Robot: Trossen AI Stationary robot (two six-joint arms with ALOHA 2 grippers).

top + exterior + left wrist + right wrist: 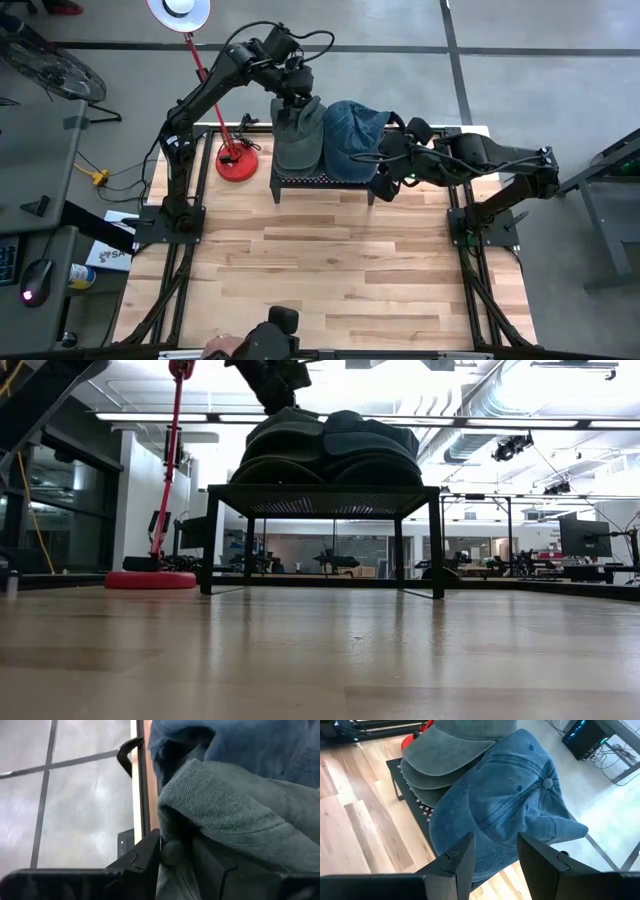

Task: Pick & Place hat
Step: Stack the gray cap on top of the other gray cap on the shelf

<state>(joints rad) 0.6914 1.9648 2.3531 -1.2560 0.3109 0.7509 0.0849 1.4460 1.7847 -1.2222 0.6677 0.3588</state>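
L gripper (294, 103) is sitting at the far end of the green hat (298, 140), fingers (150, 855) closing on its fabric. Green hat is lying on the black rack (322, 180), touching the blue hat (352, 135) beside it. R gripper (385, 172) is hovering over the blue hat's near edge w/ fingers (462, 857) apart, gripping nothing. Red stand (237, 160) is standing beside the rack.

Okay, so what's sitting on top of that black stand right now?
Two hat piles sit on the black stand: green caps stacked at least two deep, and a blue cap beside them. The left gripper is at the green caps. Anything beneath the blue cap is hidden.
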